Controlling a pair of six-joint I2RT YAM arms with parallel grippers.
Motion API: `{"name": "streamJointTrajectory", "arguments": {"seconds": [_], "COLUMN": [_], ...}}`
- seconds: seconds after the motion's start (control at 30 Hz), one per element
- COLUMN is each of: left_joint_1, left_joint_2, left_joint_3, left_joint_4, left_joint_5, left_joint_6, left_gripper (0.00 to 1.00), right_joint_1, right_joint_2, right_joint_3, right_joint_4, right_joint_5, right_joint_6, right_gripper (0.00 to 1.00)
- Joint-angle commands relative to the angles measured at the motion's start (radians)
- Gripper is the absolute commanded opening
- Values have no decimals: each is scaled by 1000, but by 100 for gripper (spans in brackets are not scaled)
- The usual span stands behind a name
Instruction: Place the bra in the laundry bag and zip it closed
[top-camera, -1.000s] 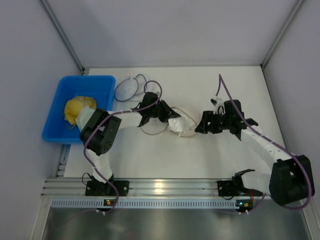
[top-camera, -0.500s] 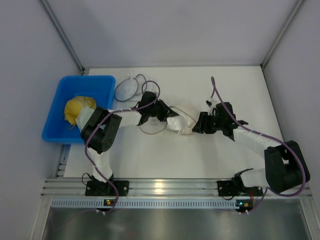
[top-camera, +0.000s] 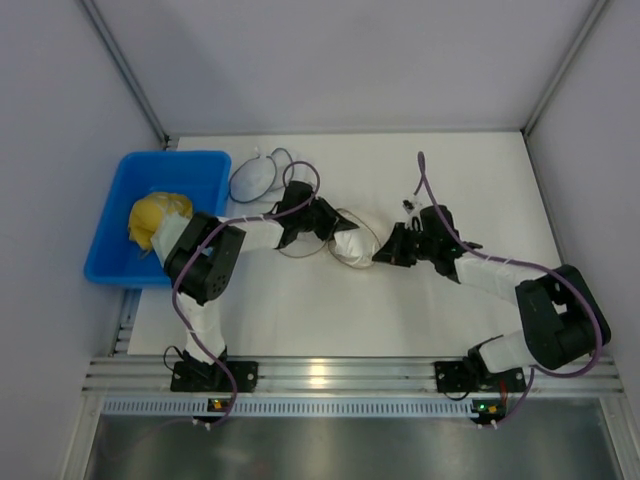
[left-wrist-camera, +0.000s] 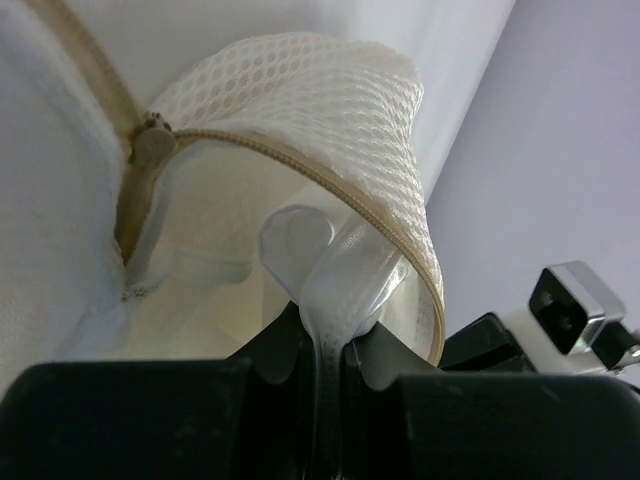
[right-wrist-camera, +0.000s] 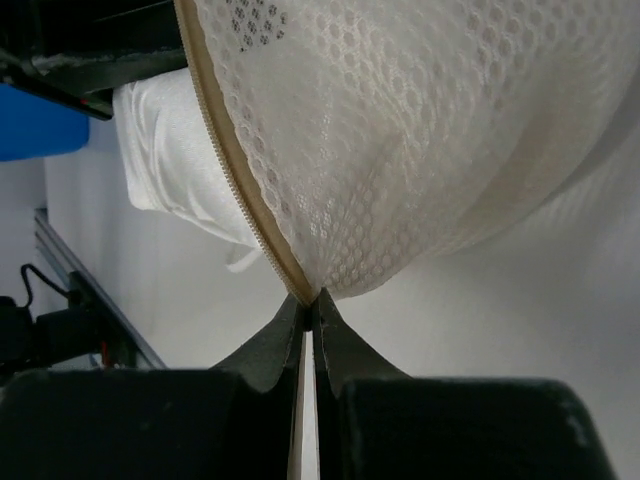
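Note:
The laundry bag (top-camera: 362, 240) lies mid-table between both arms, its white mesh (right-wrist-camera: 420, 130) bulging and its tan zip rim running to a small pull (left-wrist-camera: 152, 146). The white bra (right-wrist-camera: 170, 150) pokes out of the bag's open mouth. My left gripper (top-camera: 324, 224) is shut on a smooth white band of the bra (left-wrist-camera: 340, 265), which runs up from the jaws (left-wrist-camera: 325, 335) into the bag's mouth. My right gripper (top-camera: 384, 256) is shut on the bag's tan zip edge (right-wrist-camera: 262, 230), pinched right at the fingertips (right-wrist-camera: 308, 298).
A blue bin (top-camera: 120, 205) at the left holds a yellow bundle of cloth (top-camera: 155, 215). A round black-rimmed mesh pouch (top-camera: 255, 178) lies behind the left arm. Walls close in the table's back and sides; a metal rail (top-camera: 320, 375) runs along the near edge.
My right gripper has moved left to the bag and closed from open onto its zip rim. The left gripper has kept its grip and barely shifted.

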Motion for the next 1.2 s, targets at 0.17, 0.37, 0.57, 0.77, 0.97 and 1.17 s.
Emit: {"name": "streamJointTrajectory", "arguments": {"seconds": [0.17,0.37,0.57,0.77,0.97,1.17], "left_joint_1": [-18,-99,-130,-124,-126,-124], "left_joint_2": [14,64,31,-75,-182,-262], "left_joint_3": [85,120,125,129,233,266], "left_joint_4": [-2,-153,-380,-383,-544,-676], "left_joint_5": [-38,-130,-277,-171,-236,-325], "left_joint_6": [-14,160,384,534,686,841], "left_gripper": [0,0,28,63,80,77], "right_joint_1": [140,135,60,40,34,22], "right_joint_2": [-40,-20,-81,-121,-175,-218], "right_joint_3": [-99,-67,-106,-126,-152,-172], "right_joint_4": [316,399,352,265,174,123], "right_joint_5": [-131,-161,-187,-197,-193,-176], "right_joint_6": [407,521,512,428,339,285], "right_gripper": [0,0,0,0,0,0]}}
